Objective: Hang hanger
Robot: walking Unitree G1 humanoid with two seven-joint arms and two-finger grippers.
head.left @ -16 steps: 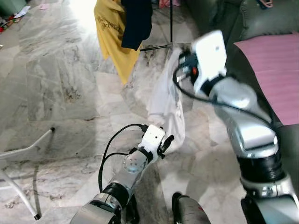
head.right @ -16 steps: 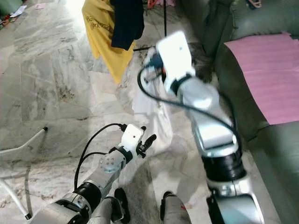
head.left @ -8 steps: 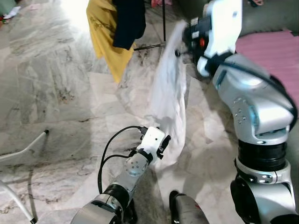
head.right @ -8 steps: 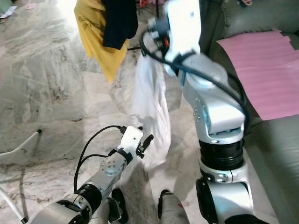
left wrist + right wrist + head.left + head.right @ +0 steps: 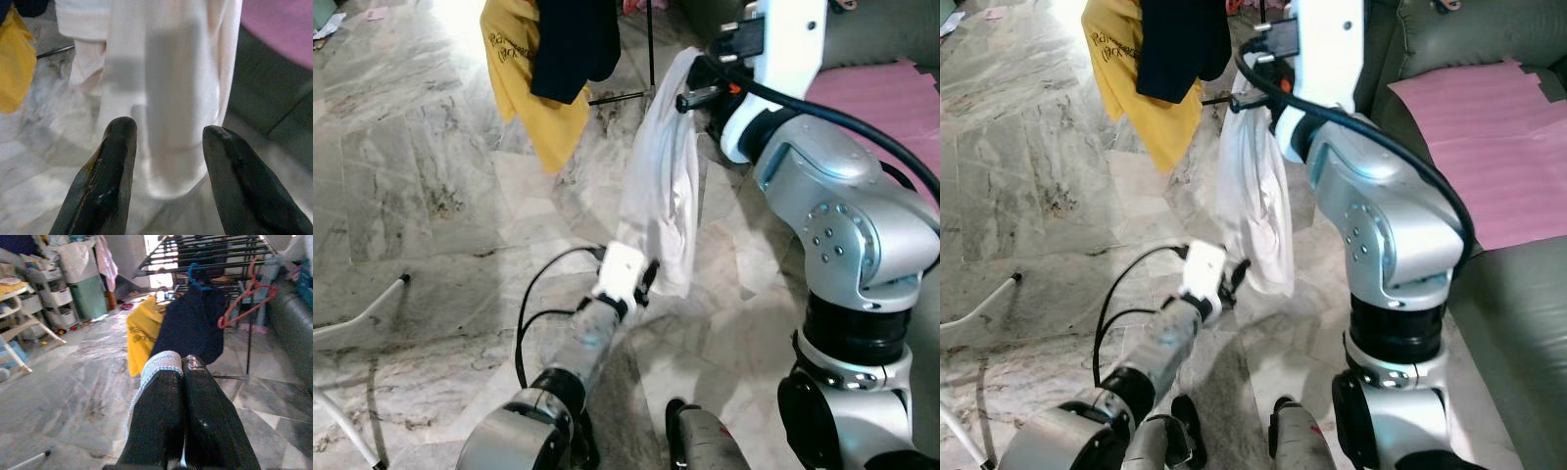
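1. The white garment [image 5: 658, 201] hangs limp from the raised right gripper [image 5: 182, 363] — soft, thin cloth in long folds, with a ribbed collar edge pinched between the two pressed-together fingers. Whether a hanger sits inside it cannot be told.
2. The step in hand looks like the carry: the garment is lifted off the floor and held near the drying rack [image 5: 205, 254], not yet on it.
3. Next, I judge, the right arm must bring the top of the garment up to one of the rack's thin dark rails and hook it there.
4. Beside the garment's lower part the left gripper [image 5: 166, 147] has its fingers spread, the cloth just beyond them, holding nothing.
5. On the rack hang a yellow shirt [image 5: 524, 69], a dark navy garment [image 5: 570, 44] and a bare red wire hanger [image 5: 244, 303].
6. Beneath the rack lies glossy veined marble floor [image 5: 421, 176]; beside it, a dark green sofa [image 5: 1518, 294] with a pink ribbed mat [image 5: 1489, 147].
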